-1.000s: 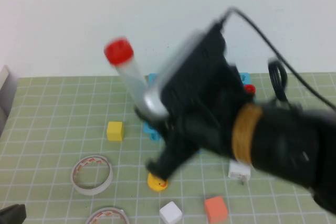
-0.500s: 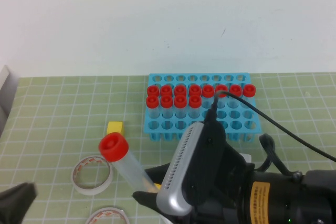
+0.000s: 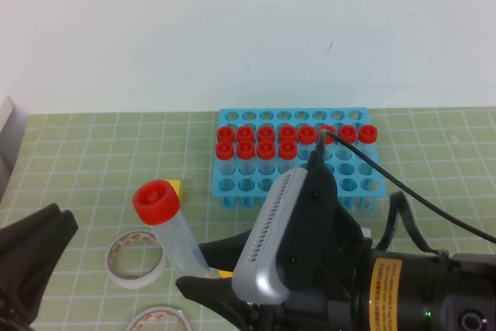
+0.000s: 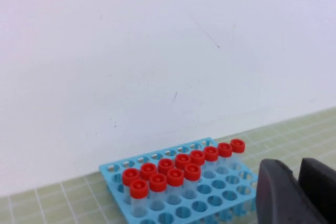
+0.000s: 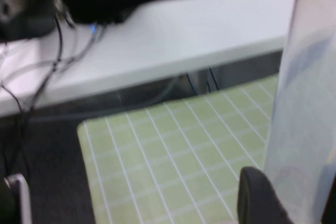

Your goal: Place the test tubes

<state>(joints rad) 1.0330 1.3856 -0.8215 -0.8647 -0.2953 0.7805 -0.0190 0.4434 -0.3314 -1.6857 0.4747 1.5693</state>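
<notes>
A blue rack (image 3: 353, 185) stands at the back of the mat with several red-capped tubes in its two middle rows; the left wrist view shows the rack (image 4: 210, 198) too. My right gripper (image 3: 203, 270) is at the front centre, shut on the lower end of a large clear tube (image 3: 180, 238) with a red cap (image 3: 156, 201), tilted up and to the left. In the right wrist view the tube (image 5: 304, 103) fills the side next to a dark finger (image 5: 257, 198). My left gripper (image 3: 35, 257) hangs at the near left, its fingers (image 4: 278, 192) close together and holding nothing.
A yellow cube (image 3: 176, 185) peeks from behind the held tube's cap. Two tape rolls (image 3: 132, 260) (image 3: 159, 317) lie on the green mat at the front left. A grey object (image 3: 6, 141) stands at the left edge. A black cable (image 3: 364, 162) crosses the rack.
My right arm swung the tube down from in front of the rack to the near left, uncovering the rack. My left gripper rose into view at the lower left.
</notes>
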